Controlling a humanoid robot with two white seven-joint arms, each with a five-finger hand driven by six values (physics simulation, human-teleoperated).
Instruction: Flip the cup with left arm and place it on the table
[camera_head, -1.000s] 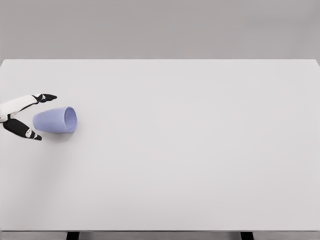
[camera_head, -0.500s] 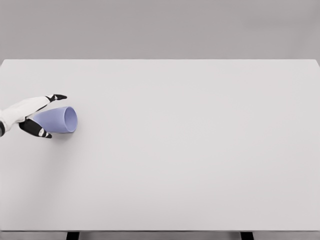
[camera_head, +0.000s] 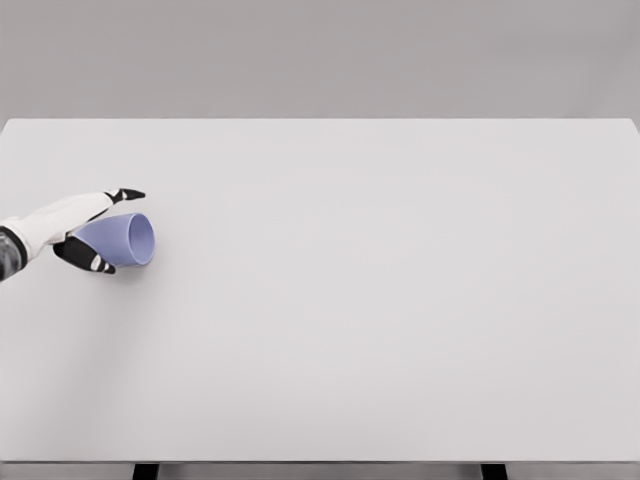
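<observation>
We see blue cup (camera_head: 122, 240) lying on side near table's (camera_head: 380, 300) left edge, mouth facing right. Left hand (camera_head: 75, 225) reaches from left edge, fingers spread around cup's base end, 1 above, 1 below; firm grip we cannot confirm.

No readable text, labels, brands, numbers or signs anywhere in view. Plain lavender cup (camera_head: 122, 240), unmarked. Bare white counter (camera_head: 380, 300), unmarked. Nothing legible on the left hand (camera_head: 88, 228) either.
</observation>
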